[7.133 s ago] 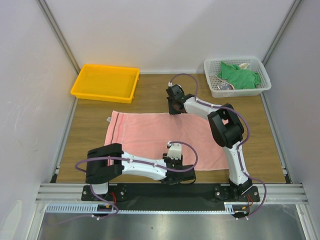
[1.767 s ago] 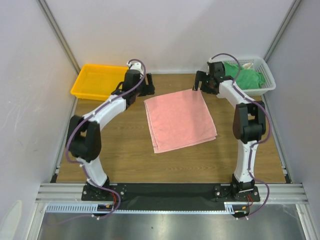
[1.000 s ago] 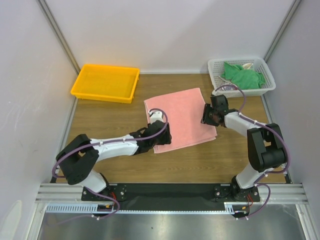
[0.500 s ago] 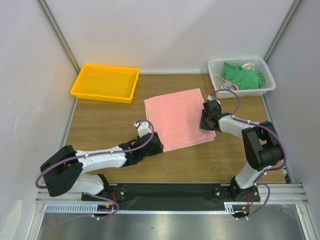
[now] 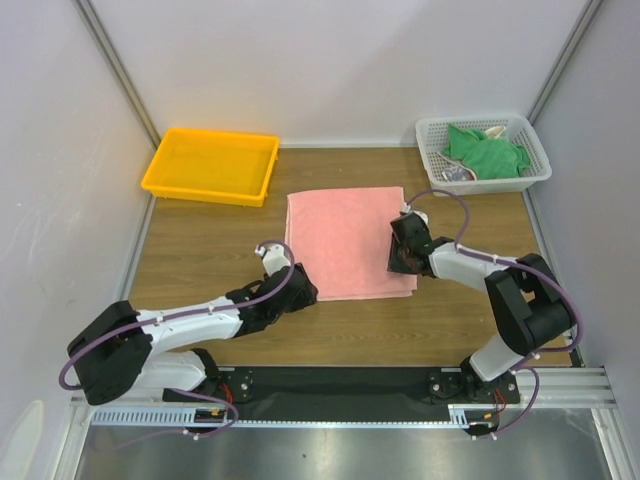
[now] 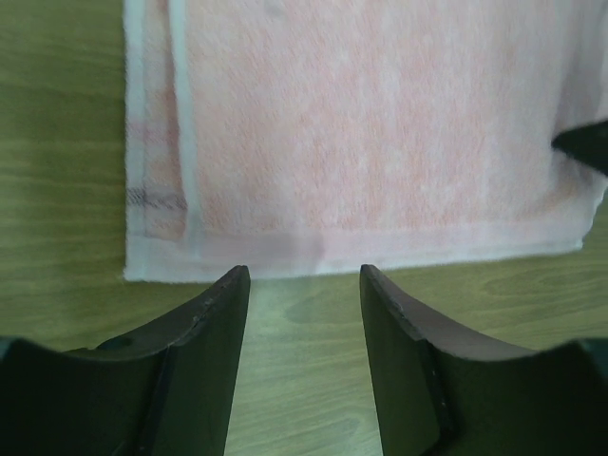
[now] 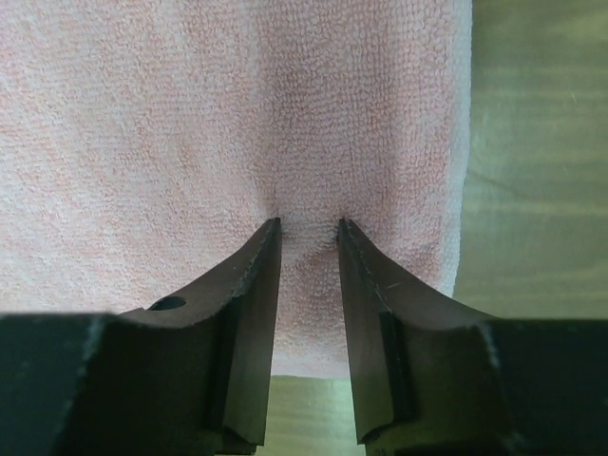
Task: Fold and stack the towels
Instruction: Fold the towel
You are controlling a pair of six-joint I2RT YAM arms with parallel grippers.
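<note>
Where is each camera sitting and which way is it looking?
Top external: above and behind the bases, looking down at the table; left arm and right arm show.
Left wrist: on the left tool, facing the pink towel; its fingers show.
Right wrist: on the right tool, fingertips on the towel.
All share the pink towel.

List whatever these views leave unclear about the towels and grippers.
Right wrist view: right gripper tips press the pink towel; whether they pinch cloth is unclear.
Top view: pale cloth beside the green towel in the basket, mostly covered, too small.
Left wrist view: pink towel's far edge cut off.
</note>
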